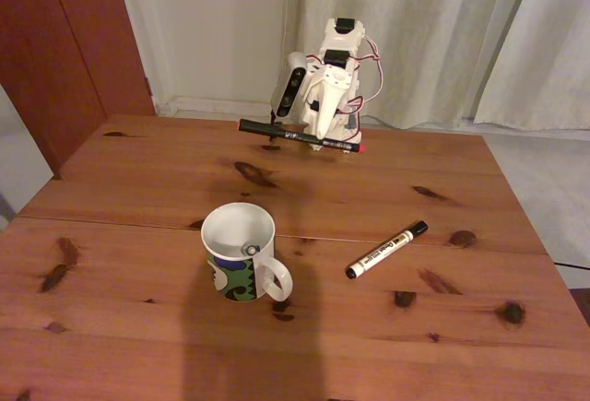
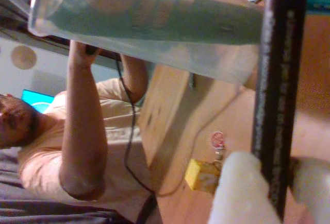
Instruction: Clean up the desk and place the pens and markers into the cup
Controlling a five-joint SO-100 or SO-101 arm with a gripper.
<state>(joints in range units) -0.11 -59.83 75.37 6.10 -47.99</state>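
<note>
claw clamped around black pen, raised above desk

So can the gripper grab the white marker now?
Probably not yet. The gripper is shut on the black pen, so it is full. The white marker lies in the open on the desk, with nothing covering it.

Pale curtains, reddish wooden door, white wall

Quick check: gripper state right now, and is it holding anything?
Gripper: shut on the black pen, held clear of the desk in the fixed view; the wrist view shows the pen clamped between its fingers.
</note>
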